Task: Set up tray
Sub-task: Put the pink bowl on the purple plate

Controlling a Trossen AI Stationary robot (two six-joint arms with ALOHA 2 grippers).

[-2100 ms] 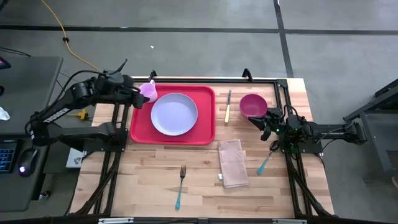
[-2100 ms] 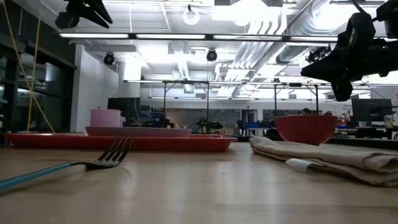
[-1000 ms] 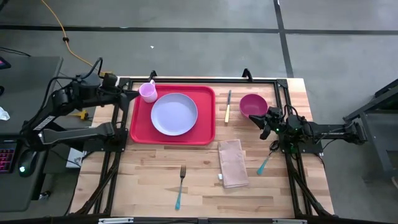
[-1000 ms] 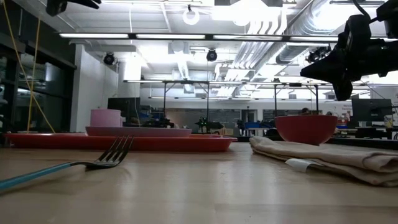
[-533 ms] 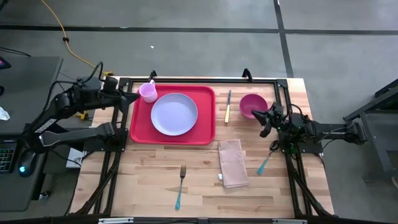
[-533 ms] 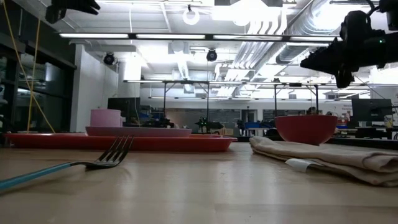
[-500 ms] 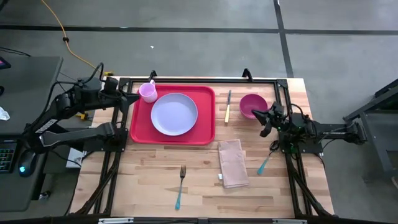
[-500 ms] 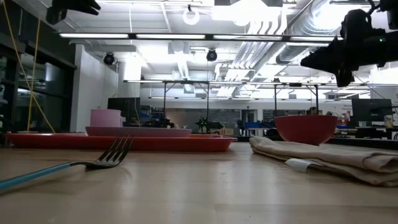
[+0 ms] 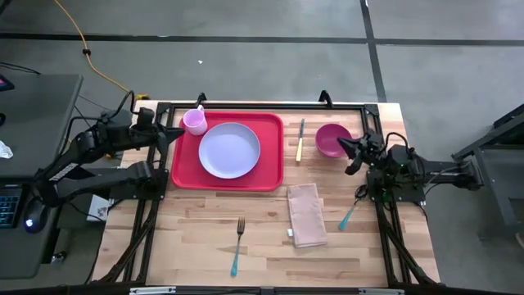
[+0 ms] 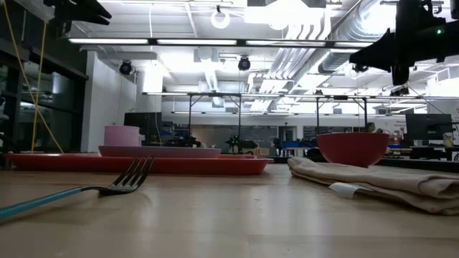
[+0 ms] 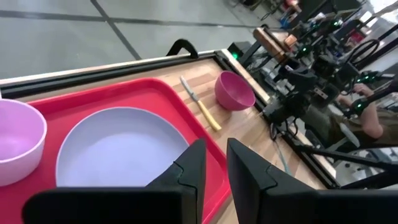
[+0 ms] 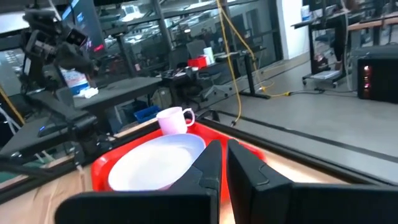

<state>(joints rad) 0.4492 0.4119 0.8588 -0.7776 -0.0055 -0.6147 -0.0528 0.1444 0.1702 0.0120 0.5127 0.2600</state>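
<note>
The red tray [image 9: 184, 170] lies at the table's far left. On it sit a round lavender plate [image 9: 229, 150] and a pink cup [image 9: 195, 121] in the far left corner. My left gripper [image 9: 175, 133] hovers just off the tray's left rim, open with nothing between its fingers [image 11: 214, 168]. My right gripper [image 9: 345, 147] is shut and empty, raised above the table beside a magenta bowl [image 9: 331, 139] and pointing level toward the tray [image 12: 224, 163].
A yellow-handled knife [image 9: 300, 139] lies between tray and bowl. A folded beige napkin [image 9: 307, 215] lies near the middle, a blue-handled fork [image 9: 237, 244] toward the near edge. Another blue-handled utensil [image 9: 350, 214] lies partly under my right arm. A black frame [image 9: 262, 105] borders the table.
My left gripper has shifted and turned a little beside the tray's left rim, still open. My right gripper has risen next to the bowl and rolled about its own axis, still shut. Nothing on the table has moved.
</note>
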